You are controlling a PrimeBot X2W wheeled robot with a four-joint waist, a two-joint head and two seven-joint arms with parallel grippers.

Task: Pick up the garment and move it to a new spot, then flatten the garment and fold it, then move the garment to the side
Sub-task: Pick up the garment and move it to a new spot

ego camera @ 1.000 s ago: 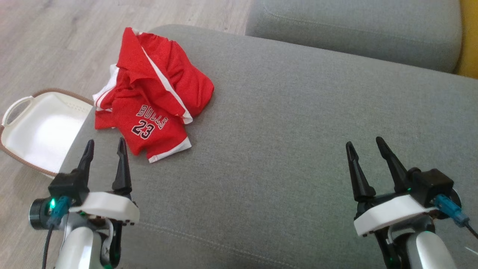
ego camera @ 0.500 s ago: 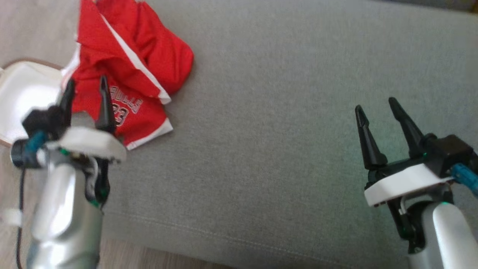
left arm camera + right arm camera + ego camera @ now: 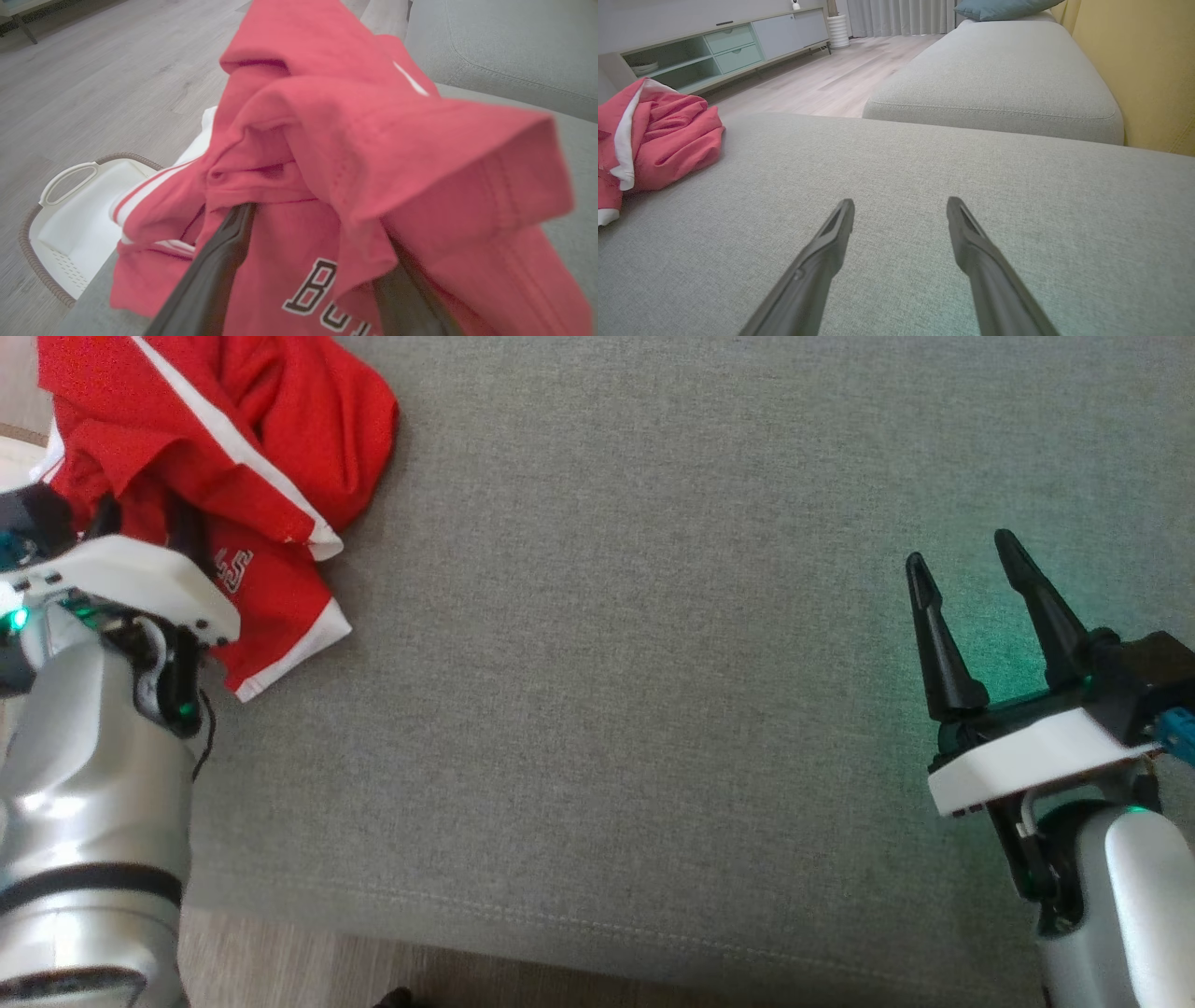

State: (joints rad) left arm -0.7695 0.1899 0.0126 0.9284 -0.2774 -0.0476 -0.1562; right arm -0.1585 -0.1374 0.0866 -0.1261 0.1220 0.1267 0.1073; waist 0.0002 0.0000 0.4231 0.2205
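Observation:
The garment is a crumpled red jersey with white trim and dark lettering, lying at the left end of the grey sofa seat. My left gripper is over its near part, open. In the left wrist view the garment looms close. A raised fold lies between my gripper's spread fingers and hides the right fingertip. My right gripper hovers open above bare cushion far to the right, holding nothing. The right wrist view has the garment at its left edge, well away from that gripper.
A white basket with a brown rim stands on the wooden floor just beyond the seat's left end. A second grey cushion lies behind, beside a yellow wall. The seat's front edge and floor are close below.
The head camera has tilted, shifting the whole picture. My left arm has reached forward from bare cushion onto the garment, its fingers now astride a fold. The right gripper stays open.

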